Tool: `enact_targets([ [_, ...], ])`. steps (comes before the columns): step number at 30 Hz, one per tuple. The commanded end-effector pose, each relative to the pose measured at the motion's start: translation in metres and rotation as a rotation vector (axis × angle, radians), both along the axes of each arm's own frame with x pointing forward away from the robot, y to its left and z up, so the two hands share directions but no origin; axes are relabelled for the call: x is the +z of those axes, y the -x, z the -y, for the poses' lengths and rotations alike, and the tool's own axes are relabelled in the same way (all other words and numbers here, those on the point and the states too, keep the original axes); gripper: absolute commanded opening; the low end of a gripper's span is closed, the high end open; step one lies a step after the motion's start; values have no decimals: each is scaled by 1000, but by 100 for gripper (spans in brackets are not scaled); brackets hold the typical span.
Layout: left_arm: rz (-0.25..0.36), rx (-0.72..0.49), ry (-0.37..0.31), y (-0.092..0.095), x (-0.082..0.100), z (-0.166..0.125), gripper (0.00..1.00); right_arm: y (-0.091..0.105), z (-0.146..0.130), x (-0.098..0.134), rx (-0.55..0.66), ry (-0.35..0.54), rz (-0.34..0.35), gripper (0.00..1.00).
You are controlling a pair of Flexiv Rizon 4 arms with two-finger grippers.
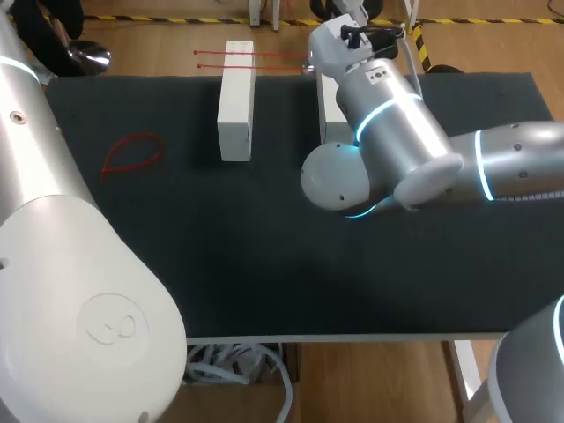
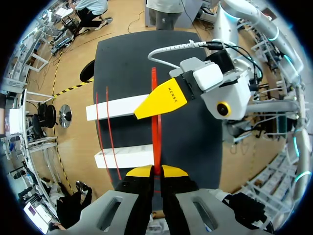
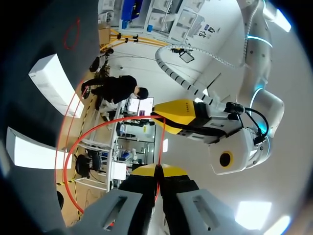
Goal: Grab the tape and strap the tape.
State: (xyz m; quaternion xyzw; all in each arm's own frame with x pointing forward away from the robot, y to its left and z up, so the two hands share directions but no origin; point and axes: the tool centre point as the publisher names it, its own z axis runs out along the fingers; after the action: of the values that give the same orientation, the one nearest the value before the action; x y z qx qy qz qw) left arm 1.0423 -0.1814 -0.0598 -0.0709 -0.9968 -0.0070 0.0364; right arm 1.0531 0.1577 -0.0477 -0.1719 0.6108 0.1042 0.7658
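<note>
Presently, the red tape [image 2: 155, 132] is a thin, flat, bright red strip, smooth and plain. It is held off the black mat [image 1: 264, 264] between the two grippers.

In the left wrist view it runs straight ahead from the left gripper [image 2: 156, 170] and passes against the yellow finger of the other arm. The two white blocks lie behind it. In the right wrist view the same strip bows out in a wide loop from one gripper round to the other.

Left gripper: yellow tips pressed together, pinching one end of the tape from both sides. Nothing else is in contact with it.

Right gripper [image 3: 157, 169]: yellow tips likewise pressed together, with the strip pinched between them and rising from the join.

In the head view the right arm [image 1: 414, 141] comes in from the right and reaches over the right white block [image 1: 330, 110]. Its fingers are hidden by the wrist.

The left white block [image 1: 236, 110] stands parallel to and apart from the right one. Two loose red strips [image 1: 256, 58] lie across the blocks' far ends. One looped red strip [image 1: 132, 154] lies flat on the mat, well apart from the blocks, on the left arm's side.
</note>
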Motion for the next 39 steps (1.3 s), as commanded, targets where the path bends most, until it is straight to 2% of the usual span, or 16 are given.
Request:
enact_targets([
  [1,-3,1,-6,-1,2,1,0,3,-1,3,-19,15,-37,0],
  [10,-3,1,-6,-1,2,1,0,0,-7,3,-15,36,-61,0],
  [39,-3,1,-6,-1,2,1,0,-3,-23,4,8,66,-78,0],
])
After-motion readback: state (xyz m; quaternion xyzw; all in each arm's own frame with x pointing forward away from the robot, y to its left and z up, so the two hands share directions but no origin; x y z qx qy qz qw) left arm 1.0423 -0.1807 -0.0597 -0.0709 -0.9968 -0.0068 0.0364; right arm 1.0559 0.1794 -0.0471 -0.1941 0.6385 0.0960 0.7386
